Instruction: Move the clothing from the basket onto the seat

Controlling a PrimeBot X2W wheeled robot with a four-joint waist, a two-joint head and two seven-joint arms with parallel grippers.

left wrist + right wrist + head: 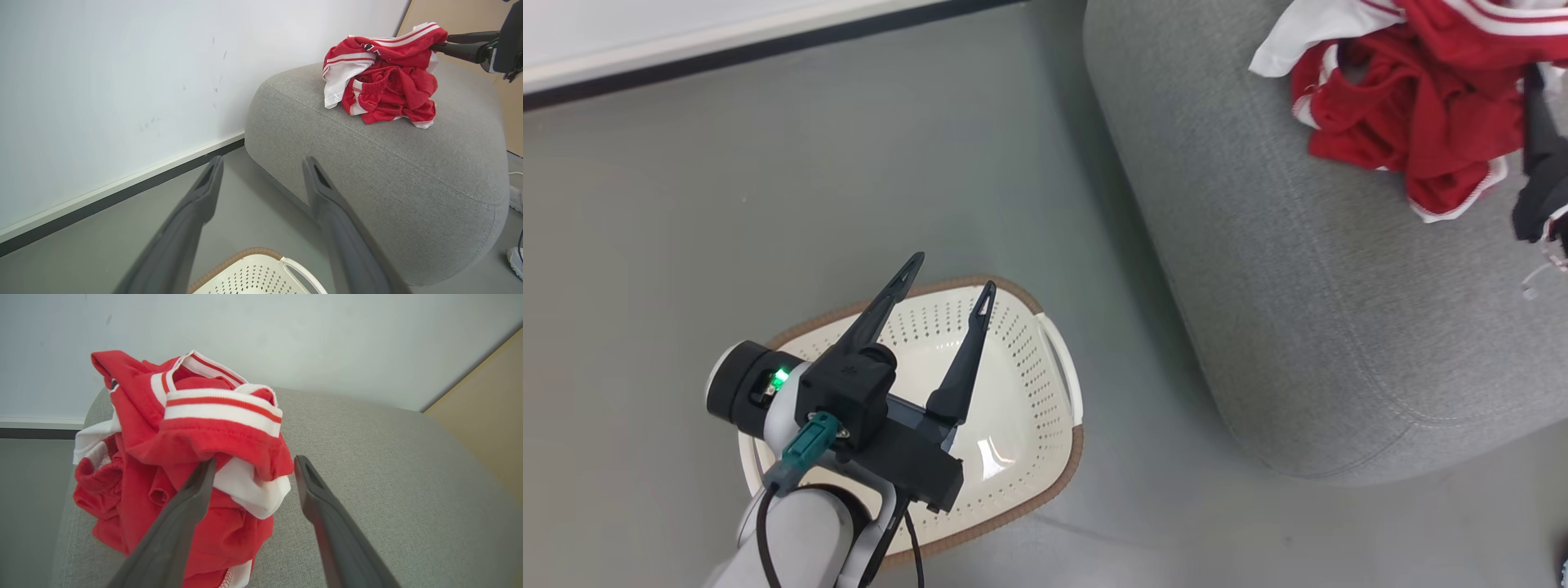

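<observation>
**Inspector:** State of the tools?

**Recorder:** The left gripper (954, 272) is seen with its fingers spread and nothing between them. The basket (1021, 359) lies directly beneath it and is partly covered by the gripper's own body. The right gripper (255, 461) is likewise spread. One finger (192, 498) is touched by a red fold, and the other stands clear.

**Inspector:** Location of the clothing?

**Recorder:** The clothing (196, 428) is heaped on the seat (388, 477), at the right gripper's fingertips and well ahead of the left gripper's. In the head view the heap is cut off by the frame edges, and the right gripper is reduced to a dark shape at the margin. Any lettering cannot be read.
</observation>
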